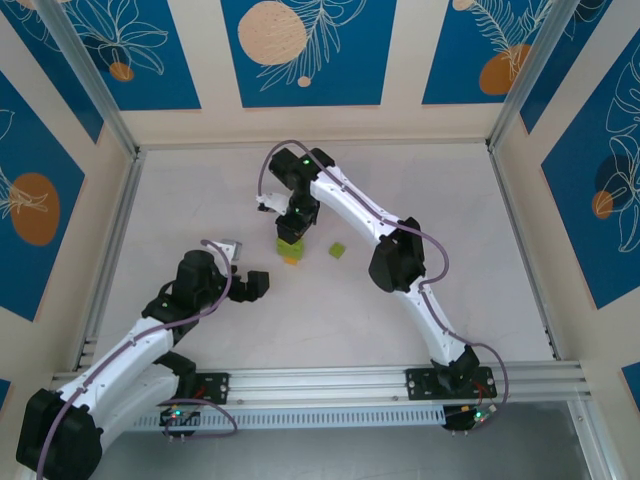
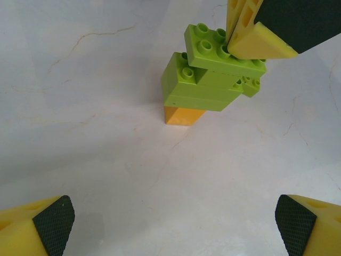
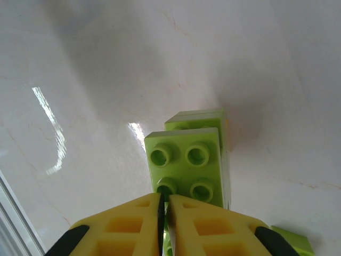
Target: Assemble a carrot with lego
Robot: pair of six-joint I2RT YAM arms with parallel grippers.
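The pale table (image 1: 200, 200) carries the carrot (image 1: 290, 250), a small stack of lime-green bricks standing near its middle. The right arm (image 1: 400, 255) reaches in from the carrot's right and bends over it, while the left arm (image 1: 130, 350) lies to the carrot's near left. The right gripper (image 3: 164, 200) hangs directly above the carrot, its fingers pressed narrow with nothing between them and their tips touching the studs of the top green brick (image 2: 224, 50). The left gripper (image 1: 250, 283) sits near the carrot's left with its fingers spread wide and empty, facing it. A loose green brick (image 1: 338, 250) lies just to the carrot's right. At the carrot's base sits one orange brick (image 2: 184, 116).
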